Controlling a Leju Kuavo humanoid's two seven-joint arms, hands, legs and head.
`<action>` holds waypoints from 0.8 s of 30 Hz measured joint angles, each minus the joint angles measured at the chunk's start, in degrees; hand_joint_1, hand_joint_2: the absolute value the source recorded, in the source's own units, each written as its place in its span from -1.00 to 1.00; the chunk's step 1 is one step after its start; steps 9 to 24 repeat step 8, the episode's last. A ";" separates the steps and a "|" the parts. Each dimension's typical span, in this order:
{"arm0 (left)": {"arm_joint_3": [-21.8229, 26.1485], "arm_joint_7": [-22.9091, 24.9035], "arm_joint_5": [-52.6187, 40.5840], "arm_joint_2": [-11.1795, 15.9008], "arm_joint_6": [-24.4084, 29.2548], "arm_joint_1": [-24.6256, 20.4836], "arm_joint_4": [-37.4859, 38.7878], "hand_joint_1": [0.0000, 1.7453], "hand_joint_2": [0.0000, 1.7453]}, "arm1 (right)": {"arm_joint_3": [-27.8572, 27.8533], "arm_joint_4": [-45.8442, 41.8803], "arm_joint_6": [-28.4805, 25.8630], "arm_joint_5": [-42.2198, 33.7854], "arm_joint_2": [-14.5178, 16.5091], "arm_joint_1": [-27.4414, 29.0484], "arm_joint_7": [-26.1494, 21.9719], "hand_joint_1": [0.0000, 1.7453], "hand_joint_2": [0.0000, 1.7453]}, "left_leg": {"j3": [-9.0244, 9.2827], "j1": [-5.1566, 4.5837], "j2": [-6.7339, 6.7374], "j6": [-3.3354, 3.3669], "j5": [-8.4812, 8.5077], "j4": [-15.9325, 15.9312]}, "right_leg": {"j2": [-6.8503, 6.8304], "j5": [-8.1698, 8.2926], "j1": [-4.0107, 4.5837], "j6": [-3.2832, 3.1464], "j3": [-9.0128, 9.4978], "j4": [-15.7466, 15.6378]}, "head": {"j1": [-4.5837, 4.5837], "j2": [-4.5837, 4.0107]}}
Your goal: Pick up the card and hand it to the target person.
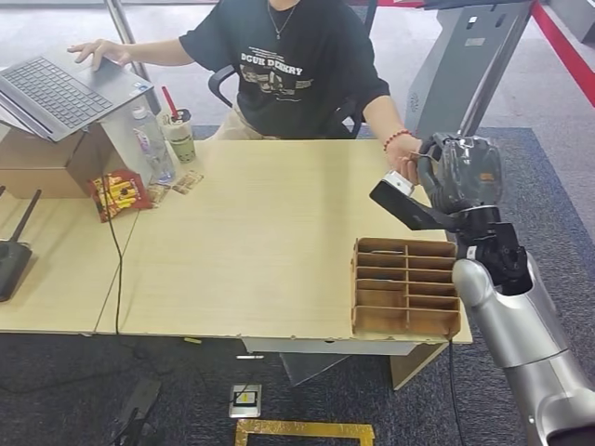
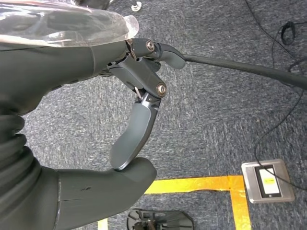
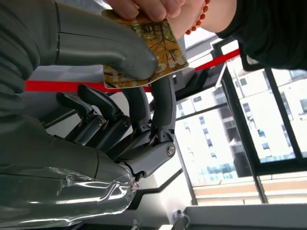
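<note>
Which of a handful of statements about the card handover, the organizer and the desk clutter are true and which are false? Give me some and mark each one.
1. The right hand pinches the card between thumb and fingers. True.
2. The person's hand has hold of the card too. True.
3. The wooden slotted organizer is packed with cards. False: its slots look empty.
4. The left hand holds a second card. False: it holds nothing and hangs over the carpet.
5. The person's other hand rests on the laptop. True.
</note>
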 joint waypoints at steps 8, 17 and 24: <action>-0.13 0.01 0.58 0.07 -0.01 -0.05 0.02 -1.00 1.00 | 1.98 6.26 2.72 -2.26 2.39 -3.28 -2.08 -0.96 1.00 | 0.00 0.00 -0.01 0.00 0.00 0.00 | -0.01 0.00 0.00 0.00 -0.01 -0.01 | 0.00 -0.01; -0.13 0.01 0.58 0.07 -0.01 -0.05 0.02 -1.00 1.00 | 1.98 6.26 2.72 -2.26 2.39 -3.28 -2.08 -0.96 1.00 | 0.00 0.00 -0.01 0.00 0.00 0.00 | -0.01 0.00 0.00 0.00 -0.01 -0.01 | 0.00 -0.01; -0.13 0.01 0.58 0.07 -0.01 -0.05 0.02 -1.00 1.00 | 1.98 6.26 2.72 -2.26 2.39 -3.28 -2.08 -0.96 1.00 | 0.00 0.00 -0.01 0.00 0.00 0.00 | -0.01 0.00 0.00 0.00 -0.01 -0.01 | 0.00 -0.01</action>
